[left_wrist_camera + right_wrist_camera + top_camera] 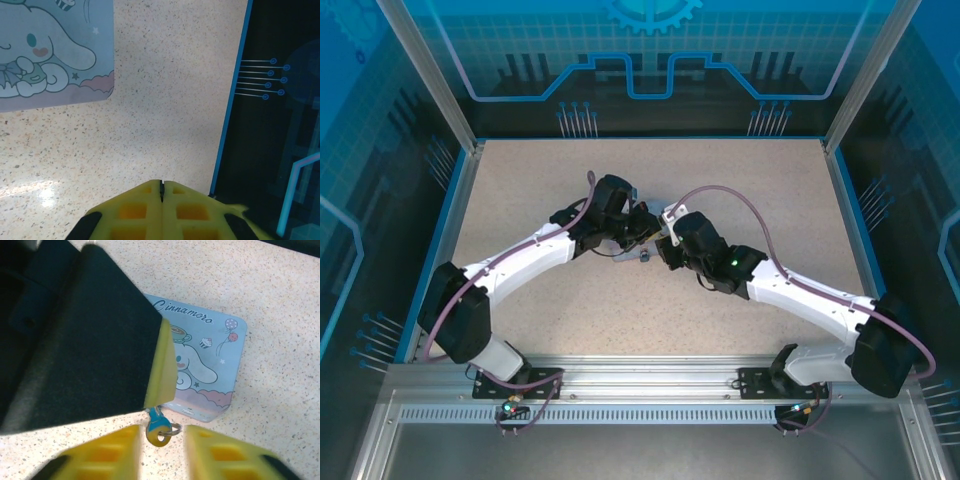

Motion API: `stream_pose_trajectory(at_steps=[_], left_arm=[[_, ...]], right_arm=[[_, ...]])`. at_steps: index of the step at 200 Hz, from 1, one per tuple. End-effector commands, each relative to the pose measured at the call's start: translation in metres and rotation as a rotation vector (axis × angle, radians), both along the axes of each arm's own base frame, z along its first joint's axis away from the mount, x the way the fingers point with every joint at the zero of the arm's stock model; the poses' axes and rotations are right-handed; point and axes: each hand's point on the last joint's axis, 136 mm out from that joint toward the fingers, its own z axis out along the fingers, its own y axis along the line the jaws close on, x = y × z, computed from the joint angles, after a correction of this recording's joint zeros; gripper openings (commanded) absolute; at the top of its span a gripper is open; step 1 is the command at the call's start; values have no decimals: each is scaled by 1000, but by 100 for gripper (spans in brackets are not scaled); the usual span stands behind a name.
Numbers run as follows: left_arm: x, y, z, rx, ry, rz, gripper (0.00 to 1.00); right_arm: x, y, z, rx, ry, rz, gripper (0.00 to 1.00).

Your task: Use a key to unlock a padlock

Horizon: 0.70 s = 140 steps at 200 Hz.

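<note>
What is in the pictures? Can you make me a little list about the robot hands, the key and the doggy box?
key: small, blue and brass-coloured, with a little ring on it
left gripper: shut, with the key hanging from its tip
right gripper: open, one yellow finger on each side of the key
tin: pale blue, white cartoon dog on the lid, lying flat
table: speckled beige, the tin rests on it

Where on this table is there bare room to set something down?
Bare table runs along the far edge behind both arms, and more lies near, between the two arm bases. Crowded at the middle: the left gripper, the right gripper, the tin and the key bunch together.
</note>
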Motion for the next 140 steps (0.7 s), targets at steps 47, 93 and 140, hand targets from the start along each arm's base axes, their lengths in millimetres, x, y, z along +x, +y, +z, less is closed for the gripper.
stream_pose_trajectory(at_steps=[47, 93, 140], left_arm=[[8, 11, 3, 114, -195, -70, 0], [11, 22, 18, 139, -380, -65, 0], [11, 44, 42, 146, -599, 7, 0]], right_arm=[[-6, -65, 16, 177, 48, -155, 85], [0, -76, 17, 353, 184, -195, 94], [17, -66, 27, 620, 343, -194, 100]])
